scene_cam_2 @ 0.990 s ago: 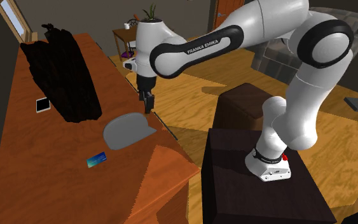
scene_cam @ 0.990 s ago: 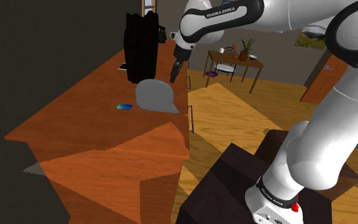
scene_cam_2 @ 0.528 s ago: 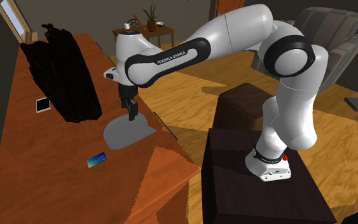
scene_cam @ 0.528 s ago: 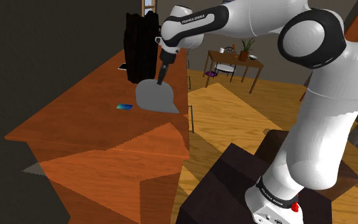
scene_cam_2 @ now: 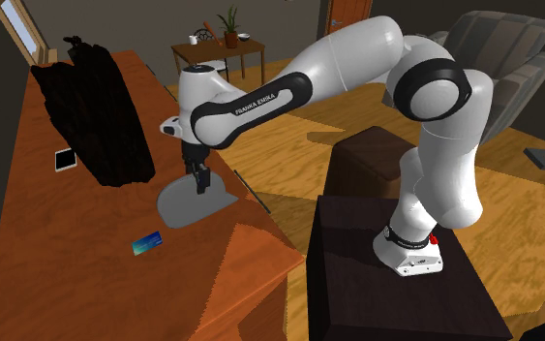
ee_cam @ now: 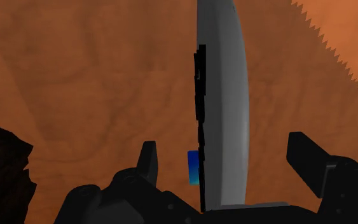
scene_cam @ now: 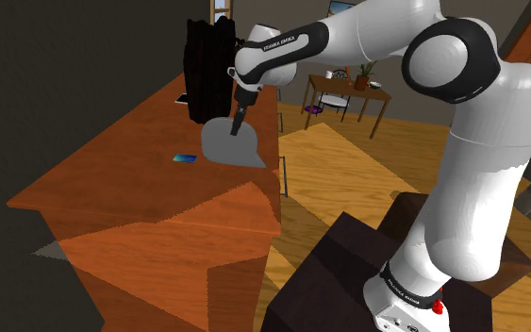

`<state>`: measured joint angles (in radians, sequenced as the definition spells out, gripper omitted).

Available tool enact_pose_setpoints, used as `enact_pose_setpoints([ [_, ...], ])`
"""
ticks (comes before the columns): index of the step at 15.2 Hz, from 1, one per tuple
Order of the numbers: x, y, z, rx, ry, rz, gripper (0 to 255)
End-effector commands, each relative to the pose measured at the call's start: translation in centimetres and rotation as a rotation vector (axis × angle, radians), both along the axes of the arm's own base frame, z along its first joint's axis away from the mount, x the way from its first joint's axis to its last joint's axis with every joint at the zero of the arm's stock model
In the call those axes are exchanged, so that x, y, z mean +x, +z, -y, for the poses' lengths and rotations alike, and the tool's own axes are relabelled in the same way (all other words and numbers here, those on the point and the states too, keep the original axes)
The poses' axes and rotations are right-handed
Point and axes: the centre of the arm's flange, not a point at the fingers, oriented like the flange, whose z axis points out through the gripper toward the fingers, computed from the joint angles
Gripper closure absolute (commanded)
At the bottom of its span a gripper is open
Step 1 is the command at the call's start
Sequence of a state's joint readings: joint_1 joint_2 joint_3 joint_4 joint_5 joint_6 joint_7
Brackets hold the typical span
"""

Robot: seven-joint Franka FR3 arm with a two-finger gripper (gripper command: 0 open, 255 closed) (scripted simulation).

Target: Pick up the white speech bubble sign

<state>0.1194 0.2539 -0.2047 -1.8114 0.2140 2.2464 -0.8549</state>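
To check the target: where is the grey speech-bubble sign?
In the shoulder view the grey speech-bubble sign sits on the orange-brown table near its right edge, right of the small blue card, under the black gripper.

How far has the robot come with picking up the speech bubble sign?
Done: the claw is down at the grey sign, which stands on edge on the brown table. In hand: the open fingers straddle the sign without touching it. Left: shutting on the sign and lifting it; it rests on the table, not yet held.
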Motion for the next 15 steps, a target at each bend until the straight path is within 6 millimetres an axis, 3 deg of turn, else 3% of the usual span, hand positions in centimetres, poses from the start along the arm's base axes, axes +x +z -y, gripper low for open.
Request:
enact_pose_setpoints([
  [1,0.0,-0.2,0.1,0.000,0.000,0.001,255],
  [10,0.0,-0.2,0.1,0.000,0.000,0.001,255],
  [15,0.0,2.4,0.1,0.000,0.000,0.001,255],
])
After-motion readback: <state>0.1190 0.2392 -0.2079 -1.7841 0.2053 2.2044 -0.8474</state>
